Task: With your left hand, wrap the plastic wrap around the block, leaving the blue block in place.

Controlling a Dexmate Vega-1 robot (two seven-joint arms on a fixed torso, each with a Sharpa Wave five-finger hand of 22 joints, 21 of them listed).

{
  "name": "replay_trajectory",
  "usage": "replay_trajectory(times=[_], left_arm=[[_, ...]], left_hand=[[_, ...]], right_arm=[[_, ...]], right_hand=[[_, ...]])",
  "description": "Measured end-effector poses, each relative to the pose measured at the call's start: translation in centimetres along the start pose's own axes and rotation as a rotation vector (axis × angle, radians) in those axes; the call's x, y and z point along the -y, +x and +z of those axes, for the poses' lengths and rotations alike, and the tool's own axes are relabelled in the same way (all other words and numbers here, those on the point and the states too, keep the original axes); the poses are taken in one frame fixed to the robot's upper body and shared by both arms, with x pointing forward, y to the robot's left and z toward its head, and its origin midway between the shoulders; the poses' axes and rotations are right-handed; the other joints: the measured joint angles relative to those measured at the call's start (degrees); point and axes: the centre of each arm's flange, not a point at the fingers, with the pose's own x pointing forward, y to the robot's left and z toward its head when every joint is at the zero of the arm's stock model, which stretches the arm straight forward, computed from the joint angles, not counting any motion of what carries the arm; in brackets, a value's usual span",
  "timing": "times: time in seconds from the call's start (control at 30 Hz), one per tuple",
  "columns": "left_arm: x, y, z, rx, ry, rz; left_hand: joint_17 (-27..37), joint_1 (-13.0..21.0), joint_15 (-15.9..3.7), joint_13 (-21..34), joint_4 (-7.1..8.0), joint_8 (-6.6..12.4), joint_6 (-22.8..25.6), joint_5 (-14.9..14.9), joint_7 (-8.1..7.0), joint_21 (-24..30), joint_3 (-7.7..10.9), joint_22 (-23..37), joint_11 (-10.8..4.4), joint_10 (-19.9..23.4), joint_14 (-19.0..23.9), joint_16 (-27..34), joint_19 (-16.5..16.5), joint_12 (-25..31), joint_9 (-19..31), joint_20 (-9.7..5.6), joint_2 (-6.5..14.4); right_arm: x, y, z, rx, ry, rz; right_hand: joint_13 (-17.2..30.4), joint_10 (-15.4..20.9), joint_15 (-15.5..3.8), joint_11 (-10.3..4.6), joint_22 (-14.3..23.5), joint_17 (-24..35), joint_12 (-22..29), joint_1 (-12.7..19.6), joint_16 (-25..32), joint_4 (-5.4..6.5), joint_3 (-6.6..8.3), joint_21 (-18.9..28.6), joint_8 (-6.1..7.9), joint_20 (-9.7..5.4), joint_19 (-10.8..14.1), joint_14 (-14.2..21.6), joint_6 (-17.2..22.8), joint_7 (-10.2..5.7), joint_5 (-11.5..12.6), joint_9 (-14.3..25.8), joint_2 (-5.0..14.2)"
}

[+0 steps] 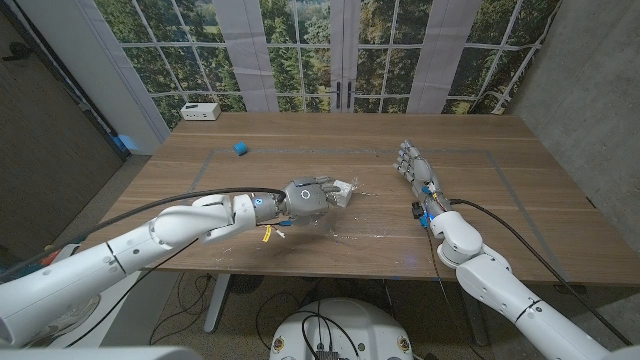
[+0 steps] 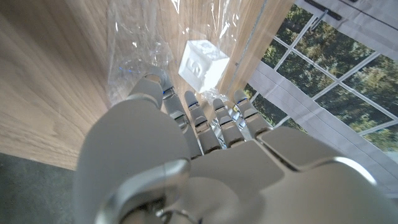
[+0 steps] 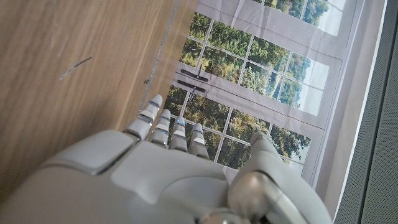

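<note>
Wrap work at mid-surface, near my front edge.

My left hand (image 1: 305, 197) reaches the white block (image 2: 203, 64) on the plastic wrap (image 2: 134, 59), fingers (image 2: 219, 121) curled at it; grip I cannot tell. Blue block (image 1: 241, 149) sits well apart, toward the far left. Right hand (image 1: 415, 167) rests with fingers straight, holding nothing, bare wooden surface (image 1: 500, 180) around it.

Head camera high over the table (image 1: 480, 190); wrist cameras close, along fingers (image 2: 211, 121).
</note>
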Motion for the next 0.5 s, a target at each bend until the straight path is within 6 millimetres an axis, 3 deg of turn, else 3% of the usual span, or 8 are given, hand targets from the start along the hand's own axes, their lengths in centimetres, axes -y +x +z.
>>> replay_trajectory(times=[0.3,0.33,0.5], left_arm=[[-0.4,-0.5,-0.6,-0.051,-0.064,0.059],[-1.3,-0.7,-0.7,-0.061,-0.069,0.145],[-1.6,-1.0,-0.9,-0.094,-0.087,0.228]], left_hand=[[0.0,0.4,-0.10,0.3,0.00,0.44,-0.3,0.0,0.52,0.2,0.00,0.3,-0.31,0.3,0.5,0.0,0.7,0.0,0.8,-0.05,-0.2],[0.0,0.5,-0.10,0.3,0.00,0.46,-0.2,0.0,0.62,0.2,0.00,0.3,-0.30,0.3,0.5,0.0,0.7,0.0,0.8,-0.06,-0.2],[0.0,0.8,-0.10,0.5,0.00,0.92,-0.1,0.0,0.73,0.4,0.00,0.3,-0.30,0.9,1.1,0.0,1.0,0.0,0.8,-0.36,-0.4]], right_arm=[[0.1,0.0,0.0,-0.002,0.003,0.002],[0.2,0.0,-0.1,-0.005,0.002,0.001],[0.3,0.0,-0.2,-0.007,0.004,0.000]], right_hand=[[0.0,0.0,0.00,0.00,0.0,0.0,0.0,0.0,0.0,0.00,0.00,0.0,0.00,0.00,0.0,0.0,0.0,0.00,0.0,0.0,0.00],[0.0,0.0,0.00,0.00,0.0,0.0,0.0,0.0,0.0,0.00,0.00,0.0,0.00,0.00,0.0,0.0,0.0,0.00,0.0,0.0,0.00],[0.0,0.0,0.00,0.00,0.0,0.0,0.0,0.0,0.0,0.00,0.00,0.0,0.00,0.00,0.0,0.0,0.0,0.00,0.0,0.0,0.00]])
